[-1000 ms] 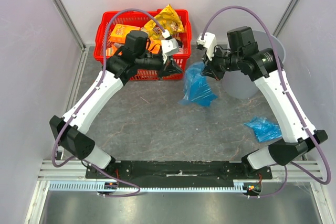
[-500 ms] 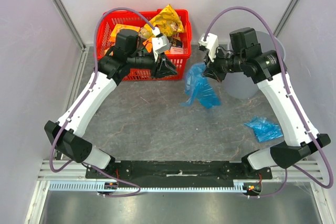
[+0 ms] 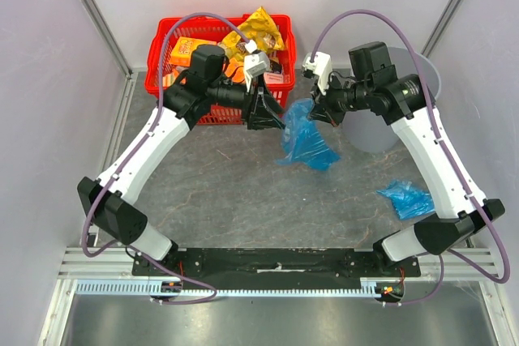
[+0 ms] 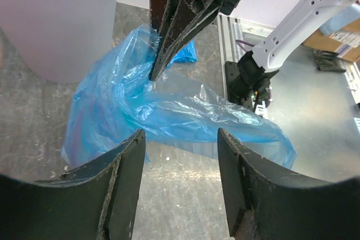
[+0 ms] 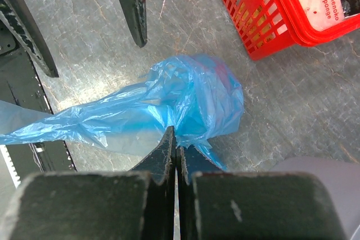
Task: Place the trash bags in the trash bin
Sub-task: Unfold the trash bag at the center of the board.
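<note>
A blue trash bag (image 3: pixel 306 139) hangs pinched at its top in my right gripper (image 3: pixel 319 113), its lower part hanging free above the table. In the right wrist view the shut fingertips (image 5: pixel 175 139) bite the bag's gathered film (image 5: pixel 194 96). My left gripper (image 3: pixel 274 121) stands open just left of that bag, nothing between its jaws; its wrist view shows the bag (image 4: pixel 169 108) right ahead of the gap (image 4: pixel 181 141). The grey trash bin (image 3: pixel 428 79) stands behind the right arm, seen close in the left wrist view (image 4: pixel 56 26). A second trash bag (image 3: pixel 405 198) lies crumpled at right.
A red mesh basket (image 3: pixel 166 38) with a yellow packet (image 3: pixel 261 28) and boxes sits at the back left, close behind the left gripper. Walls and aluminium rails enclose the table on both sides. The arm bases stand at the near edge.
My left gripper has opened and swung back towards the hanging bag. The right gripper still holds the bag, nearly unmoved.
</note>
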